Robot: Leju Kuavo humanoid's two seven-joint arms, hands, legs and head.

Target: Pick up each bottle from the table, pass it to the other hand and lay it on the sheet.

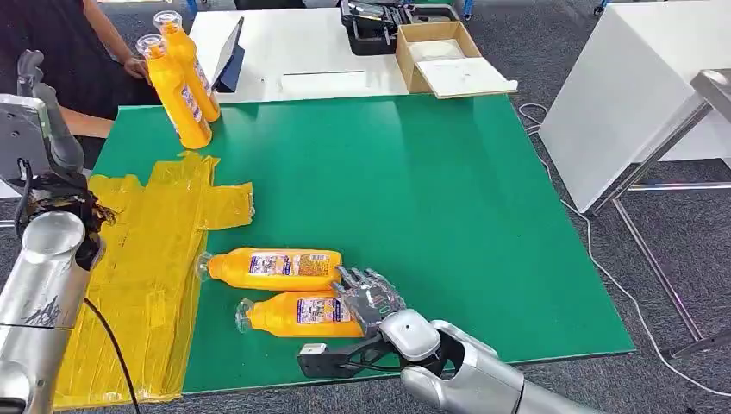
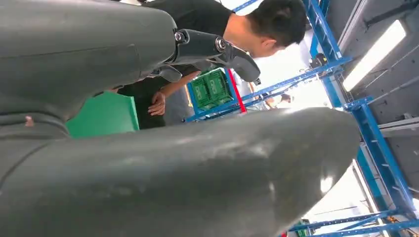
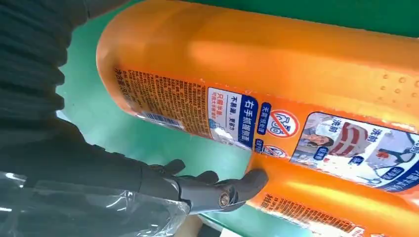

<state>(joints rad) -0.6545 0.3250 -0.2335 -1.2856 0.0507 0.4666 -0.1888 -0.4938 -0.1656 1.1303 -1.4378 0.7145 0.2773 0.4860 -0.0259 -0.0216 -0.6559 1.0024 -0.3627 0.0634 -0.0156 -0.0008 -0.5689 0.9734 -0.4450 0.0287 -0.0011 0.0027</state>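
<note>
A: Green table (image 1: 448,198) w/ a yellow sheet (image 1: 146,259) taped along its left side, white desks behind. 2 orange bottles lying flat near the front edge, side by side and touching or nearly so. 2 more standing upright (image 1: 183,78) at the far left corner, next to a person (image 1: 95,52)

B: Where's the right hand sitting?

A: Right hand (image 1: 369,297) is resting over the base end of the nearer bottle (image 1: 297,315), fingers draped on it but not wrapping round yet. In the right wrist view one dark fingertip (image 3: 257,178) is poking into the seam between nearer bottle and farther bottle (image 1: 274,269). Not gripping anything yet imo

B: Left?

A: Left hand (image 1: 43,103) is raised at the left edge, holding nothing, fingers looking straight. Left wrist view is mostly its own grey casing

B: Risks?

A: Bottles are round and slick, so closing at the base end is likely rolling the near one or shoving the far one away. Finger wedging in the seam could be catching both. Holding it off-centre, the neck end might be drooping, making the handover awkward. Both lying bottles are off the sheet, caps just short of its edge
</note>
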